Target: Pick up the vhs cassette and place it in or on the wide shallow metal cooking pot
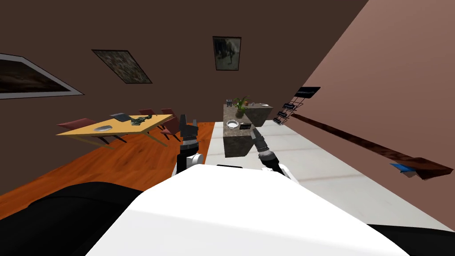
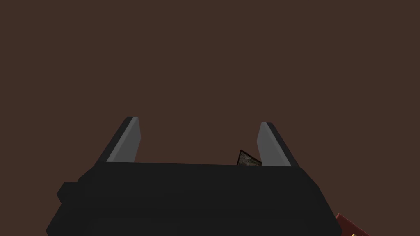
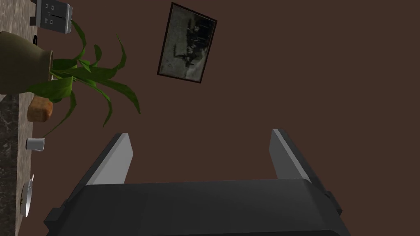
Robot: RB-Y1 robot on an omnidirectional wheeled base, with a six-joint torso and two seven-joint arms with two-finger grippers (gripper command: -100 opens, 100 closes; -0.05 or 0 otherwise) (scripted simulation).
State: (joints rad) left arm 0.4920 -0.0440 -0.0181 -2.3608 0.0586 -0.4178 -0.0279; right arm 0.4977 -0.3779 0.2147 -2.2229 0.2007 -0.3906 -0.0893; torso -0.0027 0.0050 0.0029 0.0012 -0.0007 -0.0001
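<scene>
A small dark vhs cassette (image 1: 245,126) lies flat on the near end of a stone-topped counter (image 1: 238,144). Just to its left sits the wide shallow metal pot (image 1: 232,124). My right gripper (image 1: 254,133) is low in front of the counter's near right corner, a little short of the cassette. In the right wrist view the right gripper (image 3: 200,134) stands open and holds nothing, pointing at the brown wall. My left gripper (image 1: 188,121) is raised left of the counter. In the left wrist view the left gripper (image 2: 199,121) is open and holds nothing.
A potted plant (image 3: 24,61), a toaster (image 3: 51,16), a small cup (image 3: 35,144) and a brown loaf-like lump (image 3: 40,110) stand farther along the counter. A yellow dining table (image 1: 115,126) with red chairs is at the left. A wire rack (image 1: 286,112) and a long shelf (image 1: 377,151) hang on the right wall.
</scene>
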